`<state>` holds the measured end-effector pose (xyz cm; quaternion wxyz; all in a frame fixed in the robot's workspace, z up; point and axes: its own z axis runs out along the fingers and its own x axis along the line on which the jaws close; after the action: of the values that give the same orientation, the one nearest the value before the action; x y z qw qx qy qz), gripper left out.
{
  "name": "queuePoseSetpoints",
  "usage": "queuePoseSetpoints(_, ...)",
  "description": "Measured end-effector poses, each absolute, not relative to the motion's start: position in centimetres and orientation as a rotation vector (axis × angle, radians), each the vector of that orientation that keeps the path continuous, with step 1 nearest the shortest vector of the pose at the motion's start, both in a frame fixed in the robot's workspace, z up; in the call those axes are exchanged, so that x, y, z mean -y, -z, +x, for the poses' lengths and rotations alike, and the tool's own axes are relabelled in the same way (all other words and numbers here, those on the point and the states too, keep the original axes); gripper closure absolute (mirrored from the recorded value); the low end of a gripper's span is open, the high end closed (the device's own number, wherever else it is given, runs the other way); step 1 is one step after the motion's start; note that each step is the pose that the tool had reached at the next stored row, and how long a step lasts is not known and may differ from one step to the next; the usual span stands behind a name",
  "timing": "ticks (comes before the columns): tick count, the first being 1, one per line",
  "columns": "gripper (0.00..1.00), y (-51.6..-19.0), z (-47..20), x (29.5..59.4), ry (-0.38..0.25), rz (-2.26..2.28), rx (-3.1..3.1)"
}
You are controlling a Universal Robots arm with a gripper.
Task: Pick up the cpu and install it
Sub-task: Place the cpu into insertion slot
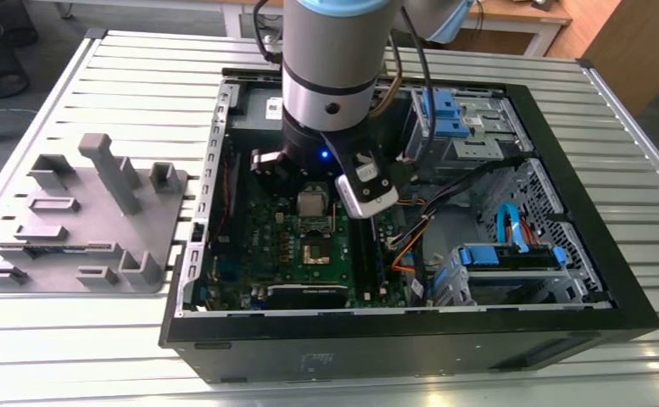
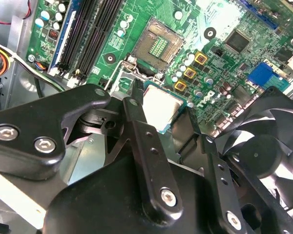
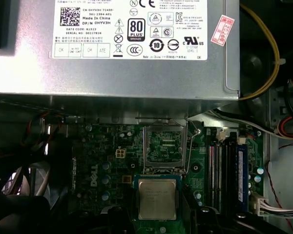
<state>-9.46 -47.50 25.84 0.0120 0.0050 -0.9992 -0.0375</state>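
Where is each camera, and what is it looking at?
Exterior view: off the arm, looking down into the computer case; the arm shows.
First wrist view: on the arm, facing the motherboard and power supply.
Second wrist view: on the arm, behind the gripper holding the cpu.
Both wrist views share the cpu and open socket.

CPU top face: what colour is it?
The cpu has a silver-grey metal top, clearest in the first wrist view.
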Motion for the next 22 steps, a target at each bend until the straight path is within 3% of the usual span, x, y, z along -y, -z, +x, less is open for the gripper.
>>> queuePoseSetpoints(22, 0.53, -23.8, -9.5, 47.5, 0.116, 0.011, 3.116)
